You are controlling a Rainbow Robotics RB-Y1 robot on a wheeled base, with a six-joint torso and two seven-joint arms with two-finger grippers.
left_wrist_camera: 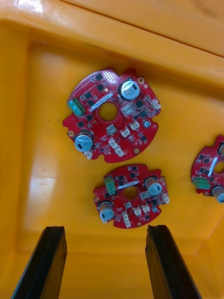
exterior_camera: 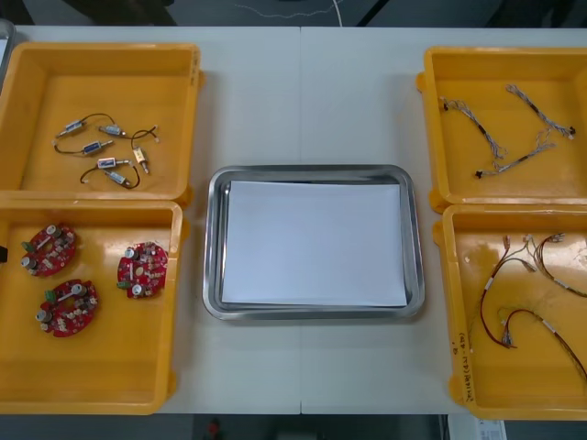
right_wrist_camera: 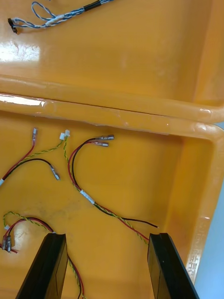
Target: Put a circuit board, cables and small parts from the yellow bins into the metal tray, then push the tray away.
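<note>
The metal tray (exterior_camera: 213, 275) sits mid-table between the bins, white inside. Three round red circuit boards (exterior_camera: 142, 269) lie in the near left yellow bin (exterior_camera: 92, 385). In the left wrist view my left gripper (left_wrist_camera: 105, 229) hangs open above that bin's floor, with one board (left_wrist_camera: 130, 195) just beyond the fingertips, a larger-looking one (left_wrist_camera: 111, 114) farther on and a third (left_wrist_camera: 210, 168) off to the side. My right gripper (right_wrist_camera: 107, 235) is open over the near right bin (exterior_camera: 514, 385); red and yellow cables (right_wrist_camera: 88, 196) run between and beyond its fingers. Neither holds anything.
The far left bin (exterior_camera: 27, 101) holds small metal parts (exterior_camera: 105, 151) on black cables. Twisted blue and white cables (exterior_camera: 514, 128) lie in the far right bin (exterior_camera: 559, 69), their ends also seen past the bin walls (right_wrist_camera: 60, 16). Bare table surrounds the tray.
</note>
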